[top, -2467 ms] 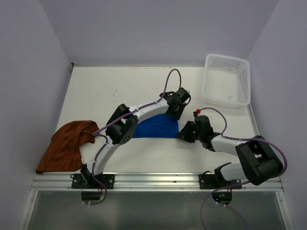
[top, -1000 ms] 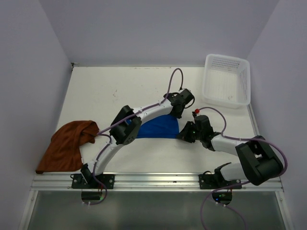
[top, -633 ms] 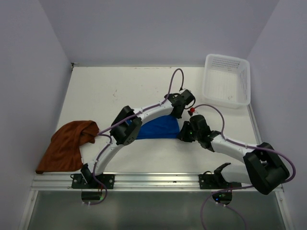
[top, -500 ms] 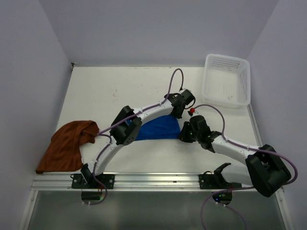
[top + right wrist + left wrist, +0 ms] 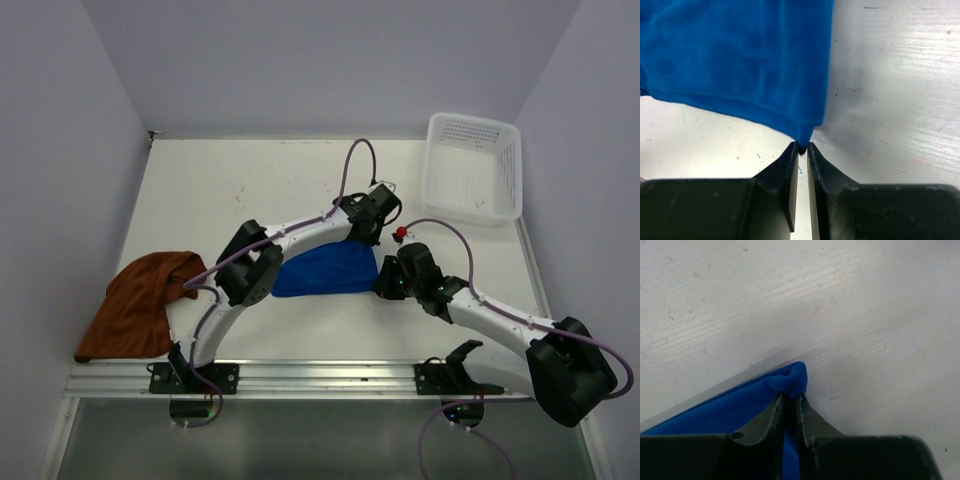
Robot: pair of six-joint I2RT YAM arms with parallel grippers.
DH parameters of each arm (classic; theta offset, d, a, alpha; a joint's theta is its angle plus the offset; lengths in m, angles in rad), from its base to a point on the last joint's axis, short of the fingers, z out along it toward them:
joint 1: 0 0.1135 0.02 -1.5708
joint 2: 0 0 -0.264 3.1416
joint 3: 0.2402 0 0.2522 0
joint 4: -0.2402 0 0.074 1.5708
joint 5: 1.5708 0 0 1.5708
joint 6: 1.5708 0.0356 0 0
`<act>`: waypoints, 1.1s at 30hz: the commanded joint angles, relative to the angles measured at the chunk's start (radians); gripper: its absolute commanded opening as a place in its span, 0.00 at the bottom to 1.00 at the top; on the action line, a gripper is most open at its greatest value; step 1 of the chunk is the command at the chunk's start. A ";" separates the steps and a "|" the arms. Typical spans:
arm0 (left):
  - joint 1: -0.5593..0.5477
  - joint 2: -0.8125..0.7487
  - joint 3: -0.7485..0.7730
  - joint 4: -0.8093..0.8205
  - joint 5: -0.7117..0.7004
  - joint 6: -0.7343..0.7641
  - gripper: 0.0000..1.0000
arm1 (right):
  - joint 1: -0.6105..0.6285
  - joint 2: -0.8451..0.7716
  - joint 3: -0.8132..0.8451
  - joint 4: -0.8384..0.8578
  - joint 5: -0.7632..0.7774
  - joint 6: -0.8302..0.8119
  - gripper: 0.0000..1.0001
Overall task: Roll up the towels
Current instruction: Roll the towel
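Note:
The royal blue towel (image 5: pixel 328 271) lies mid-table between my two grippers. My left gripper (image 5: pixel 372 226) is shut on its far right corner; the left wrist view shows blue cloth (image 5: pixel 740 410) pinched between the fingers (image 5: pixel 812 420). My right gripper (image 5: pixel 384 287) is shut on the near right corner; the right wrist view shows the towel (image 5: pixel 735 55) hanging from the pinched tip, just above the table. The rust-brown towel (image 5: pixel 140 303) lies crumpled at the table's left edge, away from both grippers.
A white perforated plastic basket (image 5: pixel 473 166) stands at the far right corner. Grey walls close in the table on the left, back and right. A metal rail (image 5: pixel 320 378) runs along the near edge by the arm bases.
My right gripper has kept hold of the blue towel's near right corner; my left gripper has just closed on the far right corner. The right elbow has swung outward, and the towel's right edge has shifted slightly right and nearer; the towel looks wider.

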 commanded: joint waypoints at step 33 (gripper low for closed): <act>0.034 -0.146 -0.141 0.162 0.051 -0.010 0.05 | 0.003 0.157 0.134 0.102 0.133 -0.016 0.40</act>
